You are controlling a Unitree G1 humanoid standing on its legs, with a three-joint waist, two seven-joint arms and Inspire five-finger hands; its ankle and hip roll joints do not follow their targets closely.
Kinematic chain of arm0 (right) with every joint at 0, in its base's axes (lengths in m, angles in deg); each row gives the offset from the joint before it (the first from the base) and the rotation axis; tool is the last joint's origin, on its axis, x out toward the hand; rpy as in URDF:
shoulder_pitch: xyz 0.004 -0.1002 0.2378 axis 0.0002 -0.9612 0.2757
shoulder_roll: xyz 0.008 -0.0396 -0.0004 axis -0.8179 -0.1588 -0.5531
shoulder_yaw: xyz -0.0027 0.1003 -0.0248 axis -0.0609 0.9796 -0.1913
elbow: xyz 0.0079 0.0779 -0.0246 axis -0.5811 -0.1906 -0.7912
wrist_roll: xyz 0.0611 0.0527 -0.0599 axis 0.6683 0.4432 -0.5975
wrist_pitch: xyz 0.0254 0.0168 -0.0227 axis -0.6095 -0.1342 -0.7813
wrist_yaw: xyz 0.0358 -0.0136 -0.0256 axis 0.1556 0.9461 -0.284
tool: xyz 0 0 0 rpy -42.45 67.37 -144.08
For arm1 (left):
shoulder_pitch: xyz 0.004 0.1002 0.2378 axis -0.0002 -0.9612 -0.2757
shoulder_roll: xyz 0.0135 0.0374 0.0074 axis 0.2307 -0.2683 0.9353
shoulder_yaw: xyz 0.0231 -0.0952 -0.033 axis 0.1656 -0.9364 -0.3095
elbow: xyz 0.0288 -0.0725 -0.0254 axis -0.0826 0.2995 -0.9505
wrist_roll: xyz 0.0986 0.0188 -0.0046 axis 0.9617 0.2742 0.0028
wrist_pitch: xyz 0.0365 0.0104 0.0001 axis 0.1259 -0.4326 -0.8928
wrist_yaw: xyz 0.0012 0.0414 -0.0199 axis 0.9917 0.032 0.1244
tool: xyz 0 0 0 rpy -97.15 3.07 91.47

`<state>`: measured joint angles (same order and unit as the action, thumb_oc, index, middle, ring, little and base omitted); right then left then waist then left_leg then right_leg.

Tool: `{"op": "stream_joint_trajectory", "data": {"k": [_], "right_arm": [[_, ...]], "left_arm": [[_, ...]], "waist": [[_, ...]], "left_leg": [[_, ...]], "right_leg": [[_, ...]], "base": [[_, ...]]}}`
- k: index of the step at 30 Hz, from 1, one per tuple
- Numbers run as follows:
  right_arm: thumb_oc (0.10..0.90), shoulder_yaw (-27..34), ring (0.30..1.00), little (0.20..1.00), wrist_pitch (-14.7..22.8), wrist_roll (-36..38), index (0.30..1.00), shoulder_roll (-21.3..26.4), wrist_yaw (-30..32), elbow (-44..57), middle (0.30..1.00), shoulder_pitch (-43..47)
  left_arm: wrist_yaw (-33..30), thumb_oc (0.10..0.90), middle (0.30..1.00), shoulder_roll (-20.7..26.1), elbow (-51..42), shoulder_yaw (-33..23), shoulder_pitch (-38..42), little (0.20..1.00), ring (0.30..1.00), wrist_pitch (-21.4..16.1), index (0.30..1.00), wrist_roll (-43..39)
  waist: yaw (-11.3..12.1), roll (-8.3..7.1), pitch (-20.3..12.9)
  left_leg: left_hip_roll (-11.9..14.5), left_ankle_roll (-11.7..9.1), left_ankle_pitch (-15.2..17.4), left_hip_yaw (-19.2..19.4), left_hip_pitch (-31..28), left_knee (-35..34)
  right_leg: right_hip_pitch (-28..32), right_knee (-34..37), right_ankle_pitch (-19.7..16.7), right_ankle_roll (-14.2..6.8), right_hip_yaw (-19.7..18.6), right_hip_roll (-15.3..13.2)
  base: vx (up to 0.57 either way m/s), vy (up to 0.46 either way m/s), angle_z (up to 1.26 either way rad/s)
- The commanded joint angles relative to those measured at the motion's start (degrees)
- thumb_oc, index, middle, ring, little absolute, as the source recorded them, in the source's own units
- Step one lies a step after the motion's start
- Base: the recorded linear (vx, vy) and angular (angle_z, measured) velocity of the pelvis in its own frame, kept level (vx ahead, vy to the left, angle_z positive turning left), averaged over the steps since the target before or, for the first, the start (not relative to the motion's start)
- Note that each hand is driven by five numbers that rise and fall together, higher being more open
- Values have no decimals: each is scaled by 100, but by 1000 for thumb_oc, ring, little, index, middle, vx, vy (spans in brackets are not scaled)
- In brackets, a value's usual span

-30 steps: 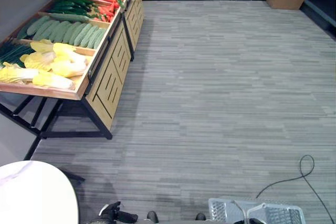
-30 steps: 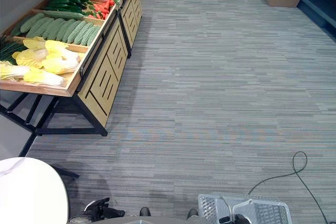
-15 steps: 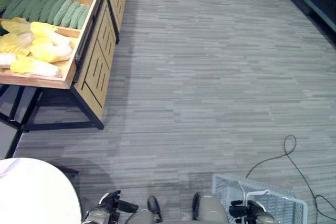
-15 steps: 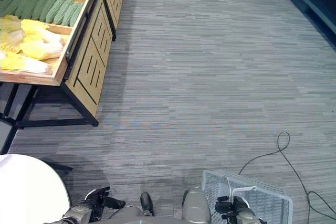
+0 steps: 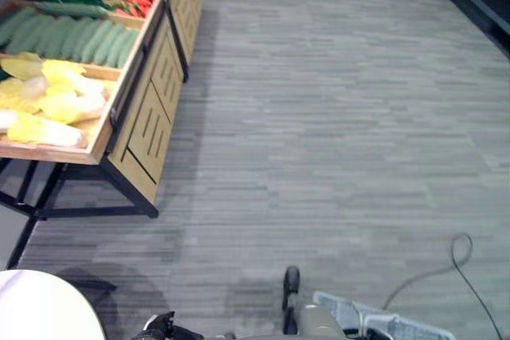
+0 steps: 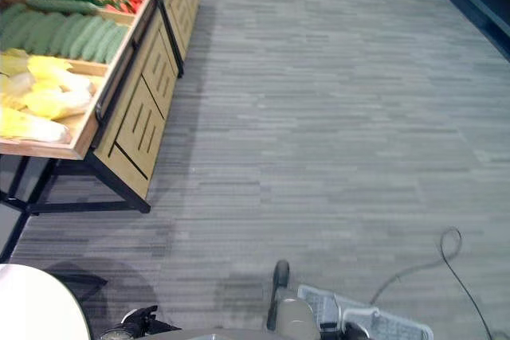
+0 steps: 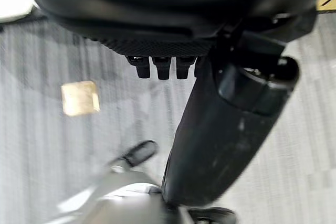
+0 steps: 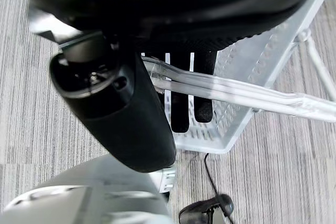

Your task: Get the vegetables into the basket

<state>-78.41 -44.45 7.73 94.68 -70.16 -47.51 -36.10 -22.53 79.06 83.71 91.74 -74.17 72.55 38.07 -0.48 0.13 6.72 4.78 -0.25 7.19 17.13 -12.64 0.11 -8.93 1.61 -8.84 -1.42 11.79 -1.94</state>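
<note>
Right hand (image 8: 178, 98) was curled round the handle (image 8: 231, 95) of the empty basket (image 8: 273, 61), carried low at its side. Left hand (image 7: 160, 66) hung open, holding nothing. Vegetables (image 5: 60, 89) sat well off on the wooden stand (image 5: 151, 113) ahead-left. I'd keep the basket level and walk right up before reaching.

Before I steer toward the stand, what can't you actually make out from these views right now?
- Inside of the pale blue-grey plastic basket: cut off by the eye views' lower edge; in the right wrist view the right hand, curled round the clear basket handle, covers most of it.
- Wooden vegetable stand: far trays cut off at the upper left edge.
</note>
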Motion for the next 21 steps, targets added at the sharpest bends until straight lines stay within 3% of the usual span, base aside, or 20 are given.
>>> {"op": "stream_joint_trajectory", "data": {"k": [1, 2, 3, 4, 5, 7, 8, 10, 12, 14, 15, 16, 17, 20, 21], "right_arm": [[400, -207, 300, 300, 195, -244, 300, 318, -6, 23, 300, 378], [400, -238, 300, 300, 175, -331, 300, 398, 3, -26, 300, 398], [400, -234, 300, 300, 175, -330, 300, 407, 5, -30, 300, 404], [400, -272, 300, 300, 163, -360, 300, 425, -18, -81, 300, 384], [400, -278, 300, 300, 159, -368, 300, 440, -16, -102, 300, 380], [400, -276, 300, 300, 155, -363, 300, 460, -8, -116, 300, 376], [400, -295, 300, 300, 143, -401, 300, 485, -23, -115, 300, 335], [400, -305, 300, 300, 126, -429, 300, 506, -31, -124, 300, 317], [400, -312, 300, 300, 107, -469, 300, 520, -32, -180, 300, 322], [400, -285, 300, 300, 98, -507, 300, 547, -7, -201, 300, 308], [400, -291, 300, 300, 97, -520, 300, 547, 9, -205, 300, 296], [400, -318, 300, 300, 110, -557, 300, 556, 43, -207, 300, 297], [400, -331, 300, 300, 130, -557, 300, 560, 55, -202, 300, 309], [400, -352, 300, 300, 130, -587, 300, 552, 57, -235, 300, 316], [400, -389, 300, 300, 121, -620, 300, 518, 48, -277, 300, 338]], "left_arm": [[30, 900, 1000, 25, 40, 37, 329, 1000, 1000, -15, 1000, 59], [26, 900, 1000, -14, 60, 39, 352, 1000, 1000, 12, 1000, 37], [18, 900, 1000, -24, 67, 26, 350, 1000, 1000, 20, 1000, 23], [27, 900, 1000, -44, 103, -77, 323, 1000, 1000, 34, 1000, -83], [35, 900, 1000, -51, 123, -110, 317, 1000, 1000, 56, 1000, -124], [16, 900, 1000, -65, 131, -131, 319, 1000, 1000, 70, 1000, -154], [6, 900, 1000, -72, 138, -167, 285, 1000, 1000, 97, 1000, -219], [-1, 900, 1000, -70, 132, -184, 275, 1000, 1000, 95, 1000, -257], [0, 900, 1000, -68, 131, -177, 300, 1000, 1000, 92, 1000, -290], [15, 900, 1000, -66, 129, -147, 306, 1000, 1000, 78, 1000, -249], [7, 900, 1000, -74, 129, -127, 302, 1000, 1000, 73, 1000, -240], [-3, 900, 1000, -82, 119, -86, 324, 1000, 1000, 45, 1000, -239], [-14, 900, 1000, -85, 111, -68, 340, 1000, 1000, 29, 1000, -254], [-25, 900, 1000, -72, 123, -74, 340, 1000, 1000, 10, 1000, -291], [-26, 900, 1000, -45, 136, -105, 313, 1000, 1000, -6, 1000, -343]], "waist": [[-28, 53, 295], [-41, 94, 289], [-40, 96, 286], [-18, 55, 302], [14, 15, 345], [7, -10, 408], [43, -85, 494], [59, -124, 541], [52, -189, 568], [10, -242, 518], [15, -245, 488], [62, -213, 446], [104, -210, 459], [148, -193, 436], [183, -219, 391]], "left_leg": [[-45, -153, -204, -155, 252, 516], [56, -288, -527, -276, 368, 639], [67, -315, -591, -318, 387, 679], [220, -480, -1137, -536, 638, 1314], [272, -500, -1338, -600, 844, 1757], [362, -519, -1388, -616, 1084, 2289], [399, -422, -1370, -549, 1237, 2578], [313, -382, -1253, -626, 1364, 2606], [42, -263, -786, -678, 1612, 2153], [-73, -137, -311, -586, 1728, 1156], [-107, -154, -442, -624, 1785, 725], [-146, -209, -1103, -907, 2086, -167], [-143, -241, -1246, -1098, 2123, -340], [-162, -260, -1380, -1285, 2154, -511], [-154, -210, -1232, -1272, 2084, -439]], "right_leg": [[-39, -460, 611, -399, -145, -71], [43, -439, 738, -285, 0, -39], [77, -426, 778, -248, 4, -15], [282, -347, 1001, 4, -48, 171], [385, -330, 1072, 101, -47, 209], [466, -334, 1149, 197, -8, 242], [608, -329, 1258, 276, 23, 243], [667, -338, 1295, 257, 33, 210], [722, -292, 1261, 143, 83, 77], [732, -244, 1254, -9, 155, -73], [732, -236, 1249, -27, 184, -102], [723, -175, 1222, 13, 266, -81], [786, -188, 1253, 24, 233, -80], [879, -214, 1349, 11, 159, -81], [913, -329, 1471, -21, 40, -108]], "base": [[273, -311, 28], [246, -262, 57], [497, -523, 68], [400, -422, 52], [387, -447, 29], [145, -178, 2], [135, -112, -5], [107, -50, 13], [90, 62, 5], [118, 125, 20], [129, 209, 43], [148, 211, 34], [203, 258, 23], [183, 192, -3], [406, 475, -28]]}}
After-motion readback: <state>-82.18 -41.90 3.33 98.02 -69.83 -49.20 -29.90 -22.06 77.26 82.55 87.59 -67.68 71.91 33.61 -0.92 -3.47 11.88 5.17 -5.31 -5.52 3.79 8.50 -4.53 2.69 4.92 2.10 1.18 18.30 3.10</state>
